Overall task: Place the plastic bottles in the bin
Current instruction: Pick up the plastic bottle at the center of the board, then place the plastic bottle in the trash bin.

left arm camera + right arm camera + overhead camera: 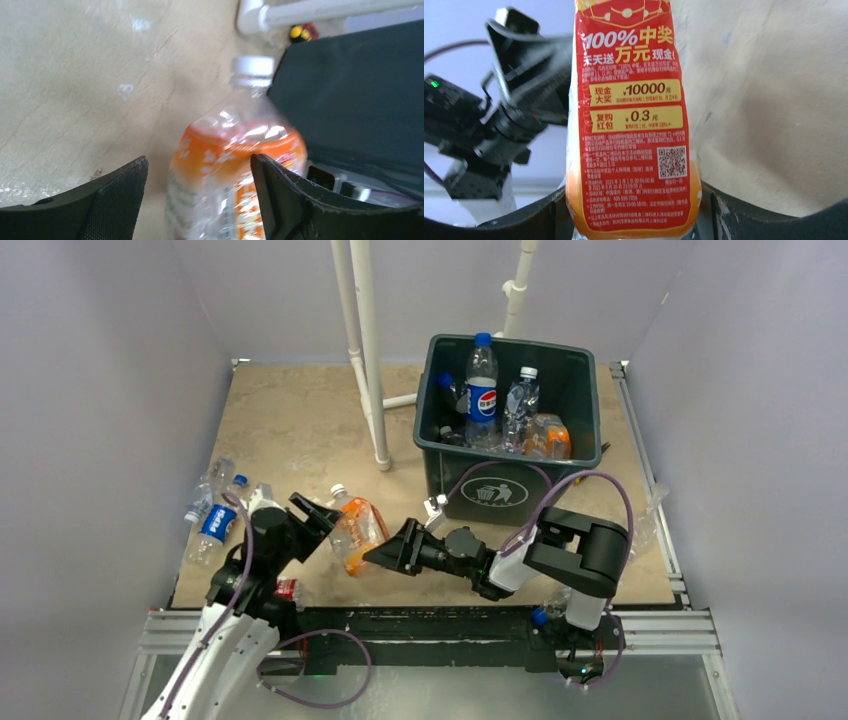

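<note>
While the orange-labelled bottle (355, 530) sits tilted between the two arms, out of the bin and near the front of the worktop (290, 420), its white cap (252, 66) points toward the back. The right tool (385, 540) has it. In the right wrist view both fingers (744, 220) press in on the label's lower end, so that's a firm clasp on the bottle's body.

The left tool (318, 515) is on the other side, jaws spread and released. The left wrist view shows the bottle between them, with daylight between one pad (125, 185) and the plastic.

Just behind and to the right stands the bin (500, 462), trash symbol facing us. There's a good haul inside already: an upright Pepsi bottle (481, 390), a clear white-capped bottle (520, 400) and another orange bottle (548, 437) leaning beside it.

Over on the left side of the worktop a small cluster of crushed bottles (215, 510) lies well apart from the bin, a blue Pepsi label among them. A white pipe frame (365, 350) rises beside the bin, and a little yellow-and-red tool (300, 32) lies at its foot.
</note>
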Motion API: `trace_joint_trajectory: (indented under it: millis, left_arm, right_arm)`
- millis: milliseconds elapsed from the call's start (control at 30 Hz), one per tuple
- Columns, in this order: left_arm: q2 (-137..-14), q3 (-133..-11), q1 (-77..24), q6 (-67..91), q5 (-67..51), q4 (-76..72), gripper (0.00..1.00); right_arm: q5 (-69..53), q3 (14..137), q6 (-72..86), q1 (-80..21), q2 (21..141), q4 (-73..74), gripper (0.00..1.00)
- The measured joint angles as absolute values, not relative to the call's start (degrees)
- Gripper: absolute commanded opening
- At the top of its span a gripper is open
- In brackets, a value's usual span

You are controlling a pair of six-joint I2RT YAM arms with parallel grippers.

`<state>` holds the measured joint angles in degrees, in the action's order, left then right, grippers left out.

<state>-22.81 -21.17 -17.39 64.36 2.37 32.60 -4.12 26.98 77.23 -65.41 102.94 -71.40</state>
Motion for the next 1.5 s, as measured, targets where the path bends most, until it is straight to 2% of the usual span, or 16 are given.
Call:
trace_joint_trajectory:
  millis: [133,333,700,933,1100,1500]
  left_arm:
    - [-22.6,-29.2,-17.4,64.0,5.9,37.7,0.78]
    - [-22.7,-42.0,-17.4,62.0,11.2,43.5,0.79]
    - [-23.7,-63.5,-17.4,57.4,18.9,47.2,0.81]
    - [-23.6,-64.3,-17.4,56.6,20.4,48.0,0.82]
    - [-22.9,-62.7,-17.4,55.0,19.7,47.4,0.82]
    - [-19.9,-61.9,-17.4,46.9,16.1,32.5,0.86]
  right_arm:
    - [-7.5,27.0,74.5,-66.7,101.7,-71.3,0.18]
    - [-11.3,28.1,69.0,-69.9,96.1,-66.9,0.0]
    - [-11.6,38.3,52.3,-75.5,82.0,-46.0,0.0]
    - [-12.5,36.8,47.9,-75.5,78.5,-39.8,0.0]
    - [-18.3,36.7,39.6,-75.8,74.0,-31.4,0.0]
    - [-26.5,41.5,20.9,-80.7,55.3,-10.1,0.0]
